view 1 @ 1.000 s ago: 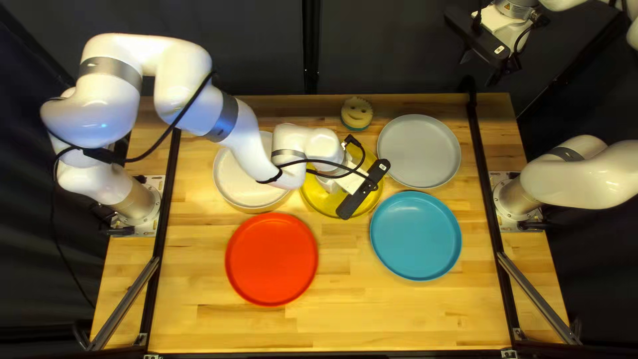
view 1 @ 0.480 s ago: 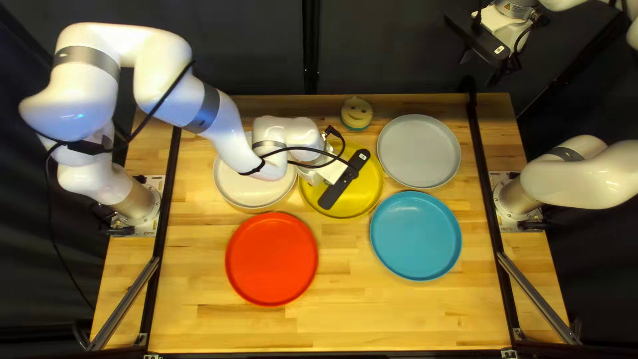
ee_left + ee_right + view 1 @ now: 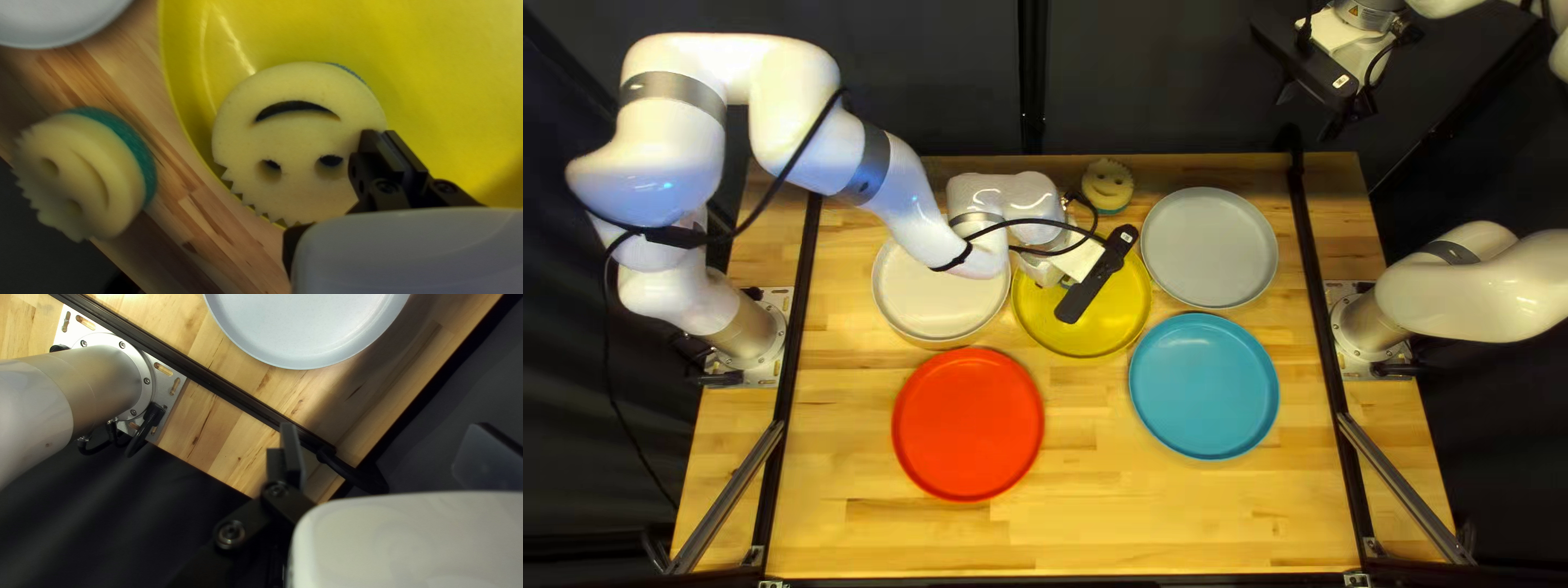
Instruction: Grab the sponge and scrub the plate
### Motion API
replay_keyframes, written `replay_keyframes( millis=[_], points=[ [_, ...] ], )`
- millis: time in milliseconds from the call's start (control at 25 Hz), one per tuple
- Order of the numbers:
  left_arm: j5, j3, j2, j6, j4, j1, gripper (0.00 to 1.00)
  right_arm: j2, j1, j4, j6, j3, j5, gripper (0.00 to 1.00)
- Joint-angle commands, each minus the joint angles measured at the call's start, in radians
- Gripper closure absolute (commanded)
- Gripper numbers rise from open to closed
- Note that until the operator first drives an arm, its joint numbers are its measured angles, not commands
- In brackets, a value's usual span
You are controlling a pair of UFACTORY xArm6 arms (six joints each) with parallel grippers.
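My left gripper [image 3: 1080, 261] is over the yellow plate [image 3: 1120, 310] in the top left view, its fingers out of sight there. In the left wrist view the left gripper [image 3: 382, 136] pinches the edge of a round yellow smiley sponge [image 3: 297, 136], which has a blue backing. This sponge lies tilted over the rim area of the yellow plate [image 3: 447, 81]; whether it touches the plate I cannot tell. The right gripper [image 3: 1305, 118] hangs raised beyond the table's far edge. Seen from its wrist, the right gripper [image 3: 385, 430] has widely parted fingers with nothing between them.
A second smiley sponge [image 3: 1108, 185] with a teal backing stands at the far edge, outside the yellow plate. Around lie a white plate [image 3: 931, 305], a grey plate [image 3: 1209, 248], a red plate [image 3: 968, 425] and a blue plate [image 3: 1204, 387]. Black rails [image 3: 1323, 294] flank the tabletop.
Over the yellow plate, my left gripper has gone toward the left of the top left view, then slightly back right and toward the far edge. The right arm is still.
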Motion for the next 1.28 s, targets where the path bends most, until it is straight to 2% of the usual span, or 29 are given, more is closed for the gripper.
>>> replay_keyframes(
  millis=[40, 400, 640, 760, 1040, 1280],
  points=[
    [0.004, -0.011, 0.007, 0.01, -0.002, -0.001, 1.0, 0.0, 0.0, 0.0, 0.0, 0.0, 0.0, 0.0],
    [-0.052, 0.185, -0.118, -0.008, 0.001, 0.007, 1.0, 0.0, 0.0, 0.0, 0.0, 0.0, 0.0, 0.0],
    [-0.065, 0.26, -0.173, -0.036, 0.008, 0.002, 1.0, 0.0, 0.0, 0.0, 0.0, 0.0, 0.0, 0.0],
    [-0.055, 0.207, -0.132, -0.036, 0.003, -0.007, 1.0, 0.0, 0.0, 0.0, 0.0, 0.0, 0.0, 0.0],
    [-0.013, 0.009, 0.005, -0.033, 0.003, -0.047, 1.0, 0.0, 0.0, 0.0, 0.0, 0.0, 0.0, 0.0],
    [-0.004, -0.051, 0.046, -0.014, 0.001, -0.062, 1.0, 0.0, 0.0, 0.0, 0.0, 0.0, 0.0, 0.0]
  ],
)
